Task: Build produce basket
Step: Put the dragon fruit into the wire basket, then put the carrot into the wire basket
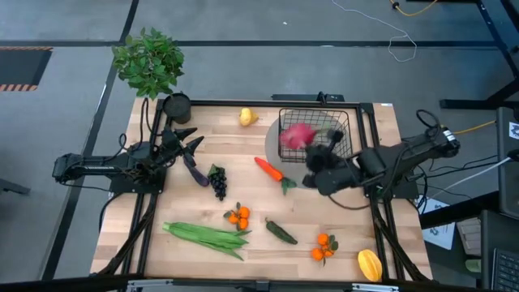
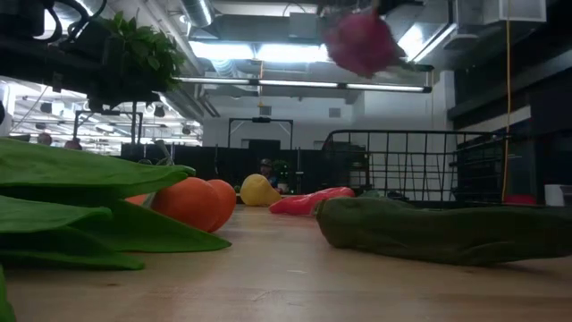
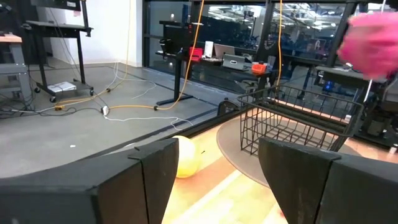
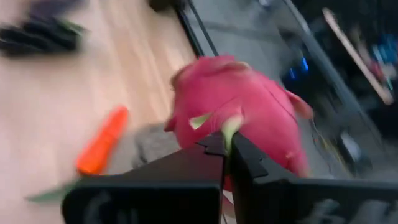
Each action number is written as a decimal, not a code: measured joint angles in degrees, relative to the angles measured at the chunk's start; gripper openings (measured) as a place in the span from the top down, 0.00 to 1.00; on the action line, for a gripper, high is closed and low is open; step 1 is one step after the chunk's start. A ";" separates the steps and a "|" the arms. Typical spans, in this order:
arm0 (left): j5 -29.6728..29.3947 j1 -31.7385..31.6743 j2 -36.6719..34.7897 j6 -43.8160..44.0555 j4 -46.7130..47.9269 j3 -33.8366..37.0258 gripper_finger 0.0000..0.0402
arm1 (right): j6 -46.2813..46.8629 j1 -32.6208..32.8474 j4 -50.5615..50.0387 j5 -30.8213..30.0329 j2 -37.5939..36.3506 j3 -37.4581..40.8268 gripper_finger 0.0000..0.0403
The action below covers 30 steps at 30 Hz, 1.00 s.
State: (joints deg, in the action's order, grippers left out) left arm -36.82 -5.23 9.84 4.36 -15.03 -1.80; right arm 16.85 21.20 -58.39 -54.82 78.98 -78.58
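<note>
The pink dragon fruit (image 1: 295,135) hangs in the air over the left rim of the black wire basket (image 1: 324,130); in the low view the dragon fruit (image 2: 362,40) is well above the basket (image 2: 402,165). My right gripper (image 1: 313,156) is shut on it. My left gripper (image 1: 188,143) is open and waits beside the purple eggplant (image 1: 193,167), which lies on the table. The pear (image 1: 247,117), carrot (image 1: 269,169) and dark grapes (image 1: 218,180) lie on the wood between the arms. My right gripper (image 4: 225,146) pinches a green scale (image 4: 231,126) on the side of the dragon fruit (image 4: 242,106) between its two shut fingertips. The fruit is lifted clear of the table, out beyond the fingertips.
Green beans (image 1: 207,235), a green pepper (image 1: 280,232), two orange clusters (image 1: 238,216) (image 1: 324,246) and the starfruit (image 1: 370,264) lie along the near side. A plant (image 1: 148,61) in a black pot stands at the far left corner.
</note>
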 joint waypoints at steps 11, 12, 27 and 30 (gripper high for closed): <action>0.01 -0.02 0.01 0.00 -0.01 0.00 0.47 | 20.83 -12.76 -20.42 2.40 -0.02 2.20 1.00; 0.02 0.00 -0.01 0.00 0.00 0.00 0.47 | 20.37 -13.58 -19.48 2.46 -0.02 2.62 1.00; 0.02 -0.02 -0.02 0.02 0.00 0.00 0.47 | 15.53 -20.26 -11.24 3.40 0.04 6.68 0.70; 0.02 -0.02 0.00 0.01 -0.01 0.00 0.47 | 13.72 -20.25 -8.26 3.45 0.04 6.68 0.63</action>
State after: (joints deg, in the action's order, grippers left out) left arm -36.80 -5.26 9.84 4.37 -15.04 -1.80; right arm 30.57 0.95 -66.65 -51.37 79.02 -71.90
